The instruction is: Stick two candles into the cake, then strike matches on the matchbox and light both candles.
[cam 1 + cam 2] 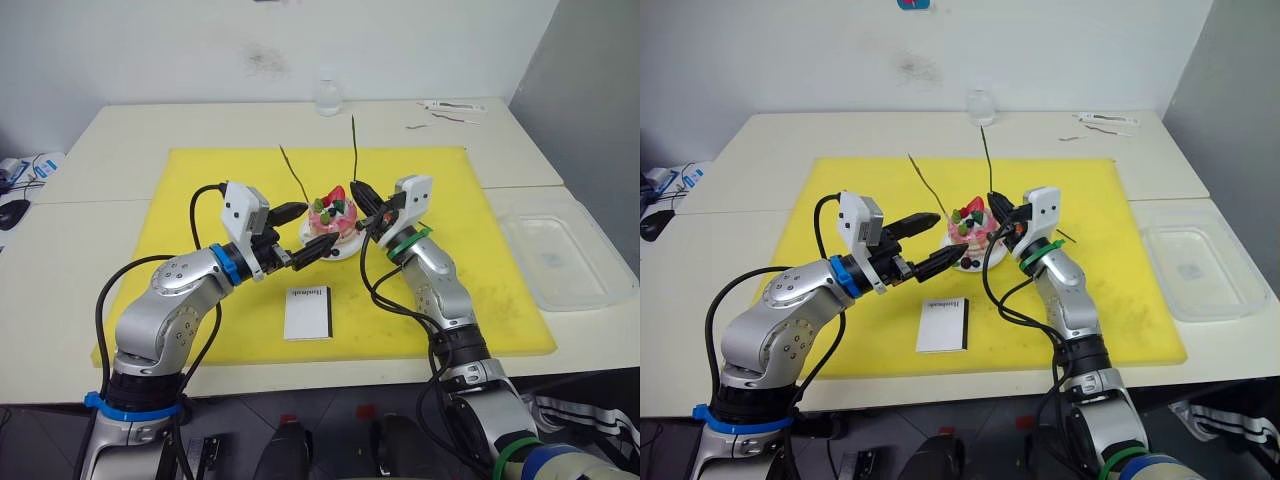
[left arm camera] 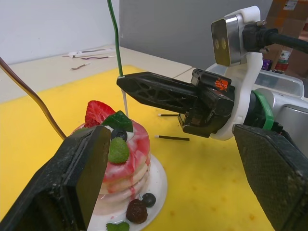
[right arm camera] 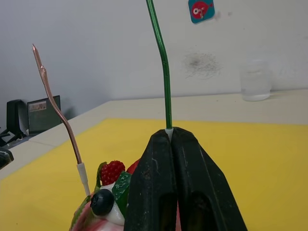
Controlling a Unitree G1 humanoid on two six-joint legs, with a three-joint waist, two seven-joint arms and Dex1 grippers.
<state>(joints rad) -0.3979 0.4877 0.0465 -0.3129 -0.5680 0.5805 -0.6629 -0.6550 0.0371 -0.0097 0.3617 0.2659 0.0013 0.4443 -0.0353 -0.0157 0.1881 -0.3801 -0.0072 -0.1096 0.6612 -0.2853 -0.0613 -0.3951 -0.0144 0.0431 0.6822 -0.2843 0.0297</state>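
Note:
The pink cake [image 1: 335, 222] sits on its white plate [image 1: 345, 250] mid-mat. A tan candle [image 1: 296, 176] stands in it, leaning left. My right gripper [image 1: 358, 192] is shut on the green candle [image 1: 354, 145], holding it upright over the cake. The candle's pale lower end [image 2: 125, 102] reaches the cake's top. My left gripper [image 1: 322, 223] is open, one finger [image 2: 72, 183] on each side of the cake's left edge. The white matchbox [image 1: 308, 312] lies in front of the cake. Two dark matches [image 2: 171, 138] lie on the mat to the right of the cake.
A yellow mat [image 1: 200, 180] covers the table's middle. A clear plastic tray [image 1: 560, 250] lies to the right of it. A small clear bottle [image 1: 327, 97] and some paper strips [image 1: 450, 108] sit along the back edge. A few items [image 1: 20, 170] lie at the far left.

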